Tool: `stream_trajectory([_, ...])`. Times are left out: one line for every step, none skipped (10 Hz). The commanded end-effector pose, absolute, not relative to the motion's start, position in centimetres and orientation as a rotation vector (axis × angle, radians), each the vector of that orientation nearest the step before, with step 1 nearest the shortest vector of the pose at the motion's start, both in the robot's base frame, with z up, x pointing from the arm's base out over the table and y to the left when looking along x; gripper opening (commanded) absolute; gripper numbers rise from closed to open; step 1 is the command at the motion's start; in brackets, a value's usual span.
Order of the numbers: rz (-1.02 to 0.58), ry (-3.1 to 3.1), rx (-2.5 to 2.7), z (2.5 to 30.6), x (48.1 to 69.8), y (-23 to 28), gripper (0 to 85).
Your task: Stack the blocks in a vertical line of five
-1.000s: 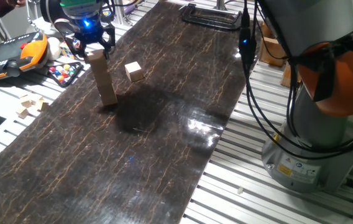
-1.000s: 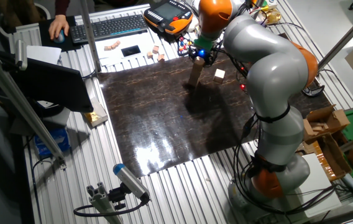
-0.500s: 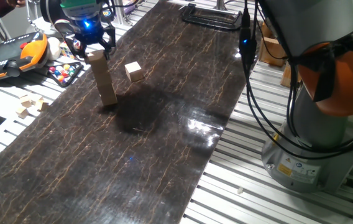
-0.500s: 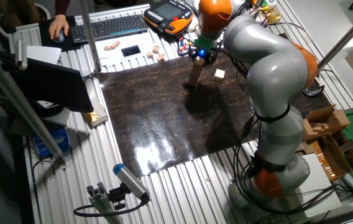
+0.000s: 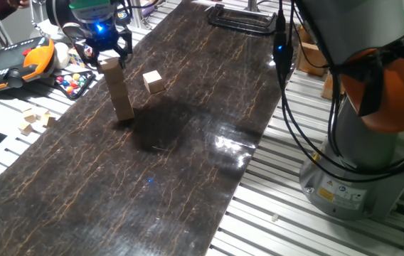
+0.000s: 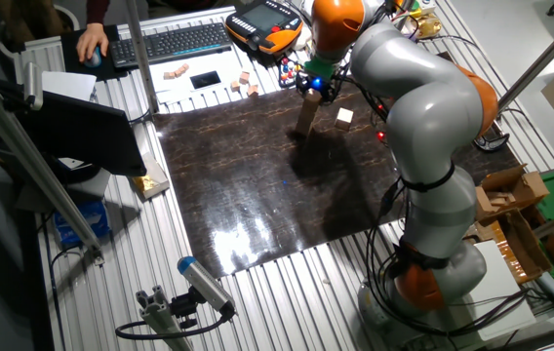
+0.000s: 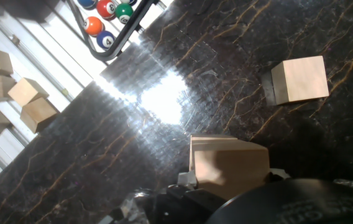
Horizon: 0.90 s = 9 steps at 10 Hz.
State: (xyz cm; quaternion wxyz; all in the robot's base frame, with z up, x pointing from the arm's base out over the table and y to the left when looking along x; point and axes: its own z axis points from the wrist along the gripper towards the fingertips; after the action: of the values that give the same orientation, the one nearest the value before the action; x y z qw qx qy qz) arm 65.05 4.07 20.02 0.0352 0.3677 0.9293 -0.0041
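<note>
In one fixed view the gripper (image 5: 103, 48) sits at the top of the stack of blocks (image 5: 119, 89) at the far left of the dark mat (image 5: 188, 142), its fingers flanking the top cube; whether they clamp it I cannot tell. A loose block (image 5: 152, 82) lies just right of the stack.

The other fixed view shows the stack (image 6: 305, 117) leaning slightly, the loose block (image 6: 344, 117) beside it.

The hand view shows the top cube (image 7: 229, 165) close below. Seemingly four are stacked; next, release cleanly, lift straight, and fetch the loose block (image 7: 299, 79).
</note>
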Motion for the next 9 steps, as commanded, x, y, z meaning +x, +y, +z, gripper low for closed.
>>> stream_trajectory([-0.010, 2.851, 1.132, 20.00, 65.05, 4.07, 8.0])
stream_trajectory([-0.016, 2.848, 1.131, 19.98, 65.04, 4.04, 12.7])
stream_trajectory([-0.017, 2.846, 1.130, 19.97, 65.02, 4.01, 15.3])
stream_trajectory([-0.021, 2.844, 1.129, 19.97, 65.02, 4.00, 17.0])
stream_trajectory([-0.021, 2.841, 1.127, 19.95, 65.02, 3.99, 19.7])
stream_trajectory([-0.021, 2.841, 1.127, 19.94, 65.00, 3.99, 22.0])
stream_trajectory([-0.020, 2.839, 1.129, 19.90, 64.98, 3.99, 24.0])
stream_trajectory([-0.015, 2.837, 1.133, 19.87, 64.98, 4.01, 26.7])
stream_trajectory([-0.014, 2.834, 1.135, 19.79, 64.98, 4.11, 28.0])
